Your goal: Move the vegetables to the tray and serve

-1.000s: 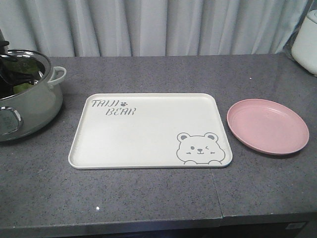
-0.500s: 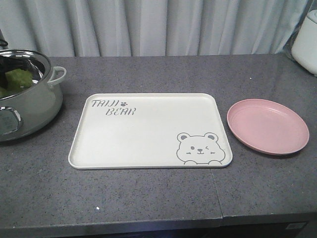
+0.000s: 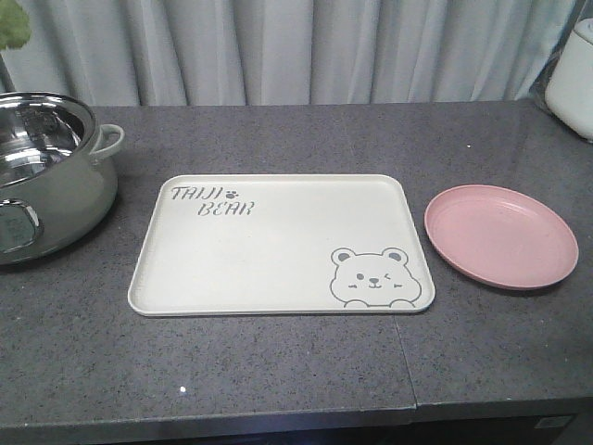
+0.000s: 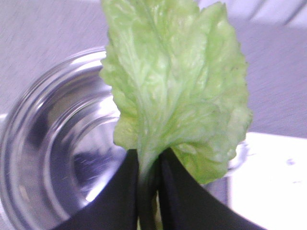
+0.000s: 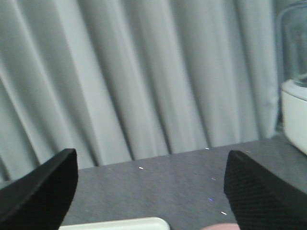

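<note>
A bright green crinkly lettuce leaf, the vegetables (image 4: 177, 91), hangs from my left gripper (image 4: 149, 158), whose black fingers are shut on its pale stem above the steel pot (image 4: 57, 143). In the front view only a corner of the vegetables (image 3: 11, 23) shows at the top left, high over the pot (image 3: 51, 176); the gripper itself is out of that frame. The cream tray (image 3: 278, 246) with the bear drawing lies bare at the middle of the counter. My right gripper (image 5: 151, 182) is open and holds nothing, above the counter near the tray's far corner (image 5: 120, 224).
A round pink plate (image 3: 500, 236) sits right of the tray. A white appliance (image 3: 570, 79) stands at the back right corner. Grey curtains hang behind the dark counter. The counter's front edge runs along the bottom of the front view.
The leaf has risen out of the pot, from inside its rim to the top left corner of the front view. The pot now shows a bare steel inside.
</note>
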Motion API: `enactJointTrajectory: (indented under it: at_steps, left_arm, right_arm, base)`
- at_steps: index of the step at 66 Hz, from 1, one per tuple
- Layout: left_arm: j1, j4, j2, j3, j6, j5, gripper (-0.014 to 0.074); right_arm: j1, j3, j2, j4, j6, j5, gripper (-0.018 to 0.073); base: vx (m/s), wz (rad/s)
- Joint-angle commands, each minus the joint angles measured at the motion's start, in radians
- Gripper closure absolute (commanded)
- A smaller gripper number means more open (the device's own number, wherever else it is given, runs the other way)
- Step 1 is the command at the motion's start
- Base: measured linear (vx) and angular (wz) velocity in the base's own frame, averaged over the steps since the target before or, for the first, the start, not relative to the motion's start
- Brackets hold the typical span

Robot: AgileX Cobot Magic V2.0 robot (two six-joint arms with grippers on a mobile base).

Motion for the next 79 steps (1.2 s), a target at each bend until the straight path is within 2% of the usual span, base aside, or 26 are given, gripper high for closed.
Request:
enactJointTrajectory:
  at_steps: [1,3,15,19,22,27,39,52,58,69,79]
  left_arm:
    - [-0.004,-0.140,-0.107,-0.027,0.039,-0.098,0.0604]
    - [-0.004,-0.172,-0.120,-0.027,0.053,-0.103,0.0604]
    - [-0.005,-0.593,-0.163,-0.027,0.247,-0.046,0.0603]
    - [-0.018,-0.694,-0.163,-0.027,0.304,-0.016,0.0603]
    - [-0.042,-0.727,-0.162,-0.027,0.336,-0.003,0.0603]
    - [-0.088,-0.732,-0.160,-0.027,0.365,0.006,0.0603]
    - [-0.212,-0.731,-0.156,-0.024,0.426,-0.005,0.0603]
    - [-0.330,-0.724,-0.156,-0.024,0.475,-0.024,0.0603]
    - [-0.370,-0.707,-0.151,-0.024,0.478,-0.026,0.0603]
    - [-0.419,-0.696,-0.118,-0.024,0.478,-0.024,0.0603]
    - [-0.460,-0.696,-0.101,-0.024,0.487,-0.030,0.0603]
  right_arm:
    - [0.080,-0.101,0.093,0.015,0.014,-0.111,-0.0034]
    - [0.116,-0.128,0.128,0.013,0.021,-0.122,-0.0034]
    - [0.277,-0.260,0.284,0.008,0.033,-0.176,-0.0034]
    - [0.324,-0.295,0.318,0.008,0.040,-0.200,-0.0034]
    - [0.345,-0.316,0.340,0.008,0.041,-0.217,-0.0034]
    - [0.370,-0.356,0.368,0.003,0.043,-0.243,-0.0034]
    - [0.368,-0.384,0.408,-0.012,0.110,-0.355,-0.0034]
    - [0.367,-0.384,0.445,-0.206,0.324,-0.494,-0.0034]
    - [0.365,-0.384,0.460,-0.259,0.384,-0.536,-0.0034]
    - [0.365,-0.384,0.490,-0.254,0.394,-0.606,-0.0034]
    - [0.365,-0.390,0.519,-0.224,0.399,-0.612,-0.0034]
  base:
    - [0.00,0.00]
    - [0.00,0.00]
    - [0.00,0.00]
    - [0.00,0.00]
    - [0.00,0.00]
    - [0.00,0.00]
    - [0.00,0.00]
    - [0.00,0.00]
    - [0.00,0.00]
    - [0.00,0.00]
    - [0.00,0.00]
